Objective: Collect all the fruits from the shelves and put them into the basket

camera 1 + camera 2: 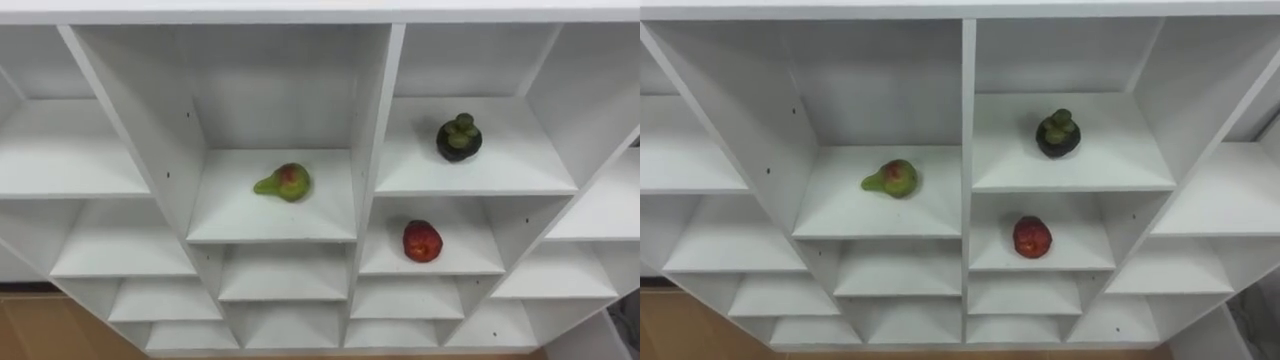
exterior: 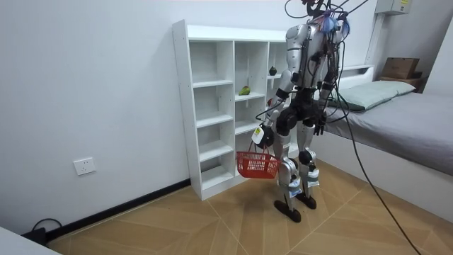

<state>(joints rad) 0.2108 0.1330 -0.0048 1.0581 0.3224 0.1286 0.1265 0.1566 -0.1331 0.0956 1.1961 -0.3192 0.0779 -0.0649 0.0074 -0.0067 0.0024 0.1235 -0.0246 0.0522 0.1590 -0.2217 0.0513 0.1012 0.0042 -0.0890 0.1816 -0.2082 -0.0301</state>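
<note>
The left robot hand (image 2: pixel 260 136) is closed round the handle of the red basket (image 2: pixel 256 166), which hangs at knee height just before the closet (image 1: pixel 383 120). The right robot hand (image 2: pixel 320 128) hangs at the hip; its fingers are open.

On the shelves beyond:
- red fruit (image 1: pixel 422 241), right column
- green pear (image 1: pixel 285 182), middle column
- dark round fruit (image 1: pixel 459 139), directly above the red one

Judged step: robot positioned, picking not yet begun. The next move calls for the right robot hand to rise and close round one fruit.

The basket contents are unreadable. The outer closet columns are cut off.

White wall (image 2: pixel 92 85), wooden floor (image 2: pixel 212 227), bed (image 2: pixel 417 120)
</note>
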